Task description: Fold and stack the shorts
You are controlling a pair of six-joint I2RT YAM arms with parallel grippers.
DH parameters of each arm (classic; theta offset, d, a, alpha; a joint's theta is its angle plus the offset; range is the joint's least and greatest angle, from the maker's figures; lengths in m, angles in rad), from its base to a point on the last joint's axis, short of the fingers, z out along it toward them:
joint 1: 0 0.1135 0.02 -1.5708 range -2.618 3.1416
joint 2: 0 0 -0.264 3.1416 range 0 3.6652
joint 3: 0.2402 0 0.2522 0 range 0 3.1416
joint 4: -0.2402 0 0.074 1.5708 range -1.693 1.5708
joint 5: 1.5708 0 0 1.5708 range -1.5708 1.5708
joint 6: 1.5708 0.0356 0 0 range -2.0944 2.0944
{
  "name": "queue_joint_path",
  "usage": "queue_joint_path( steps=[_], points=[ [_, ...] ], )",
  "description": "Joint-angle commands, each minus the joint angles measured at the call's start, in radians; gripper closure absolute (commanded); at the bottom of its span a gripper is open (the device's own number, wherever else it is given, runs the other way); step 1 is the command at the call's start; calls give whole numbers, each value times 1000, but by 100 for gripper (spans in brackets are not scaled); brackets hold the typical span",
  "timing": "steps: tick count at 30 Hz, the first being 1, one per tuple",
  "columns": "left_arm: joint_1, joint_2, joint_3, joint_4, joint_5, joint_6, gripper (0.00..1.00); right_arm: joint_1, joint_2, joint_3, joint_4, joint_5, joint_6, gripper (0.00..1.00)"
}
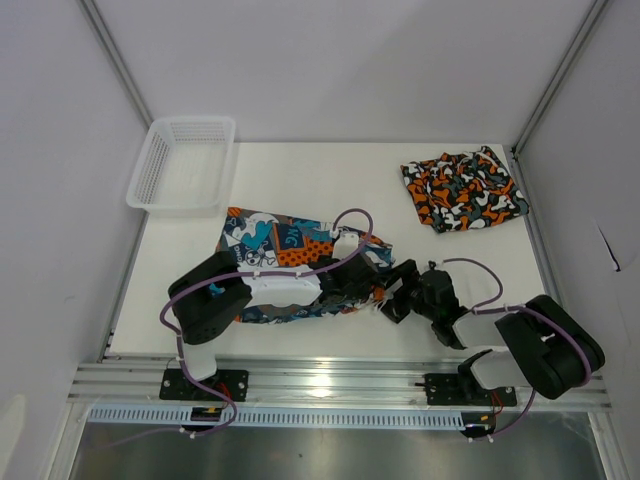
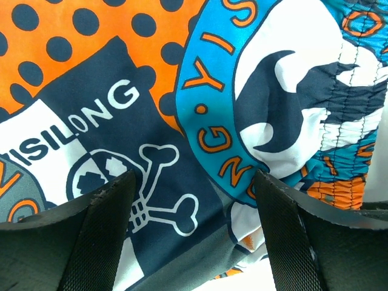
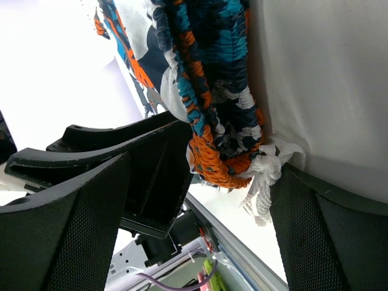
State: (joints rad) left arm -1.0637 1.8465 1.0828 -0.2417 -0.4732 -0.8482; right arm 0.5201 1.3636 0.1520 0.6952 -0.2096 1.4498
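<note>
Left claw wide, low over your cartoon shorts; right claw wide, waistband between its jaws. Shorts lie left-right, lower centre; waistband end nearest right claw.

Cartoon-print shorts: the cloth is smooth and woven, with a slight sheen. The drawstring is white twisted cord.
Camouflage shorts: soft matt cloth.
Basket: white plastic mesh.
Table: smooth matt white.
Left gripper: the finger pads are matt black and finely textured.
Rail: bright, glossy metal.
</note>
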Motion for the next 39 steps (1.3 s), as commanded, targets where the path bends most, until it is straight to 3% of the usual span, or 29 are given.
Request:
queue_joint_path(
  steps=[1, 10, 16, 20, 24, 36, 38, 39],
  points=[
    [-36, 48, -12, -22, 111, -17, 18, 6, 65, -69, -82, 156, -6, 9],
    [-41, 63, -26, -8, 120, -22, 18, 4, -15, -147, 20, 286, 35, 10],
    [-51, 74, -27, 7, 133, -25, 18, 1, -138, -129, -64, 368, 20, 12],
    [-65, 91, -21, 15, 143, -26, 18, -25, -159, -62, -149, 342, -52, 12],
    [-74, 111, -9, 24, 159, -28, 18, -49, -103, -60, -117, 296, -51, 11],
    [-90, 109, -15, 21, 159, -35, 18, -91, 222, -65, 208, 142, -37, 13],
    [-90, 103, -17, 12, 154, -32, 18, -104, 259, -57, 233, 116, -51, 16],
    [-90, 100, -17, -1, 145, -31, 18, -109, 270, -52, 234, 102, -75, 29]
  ],
)
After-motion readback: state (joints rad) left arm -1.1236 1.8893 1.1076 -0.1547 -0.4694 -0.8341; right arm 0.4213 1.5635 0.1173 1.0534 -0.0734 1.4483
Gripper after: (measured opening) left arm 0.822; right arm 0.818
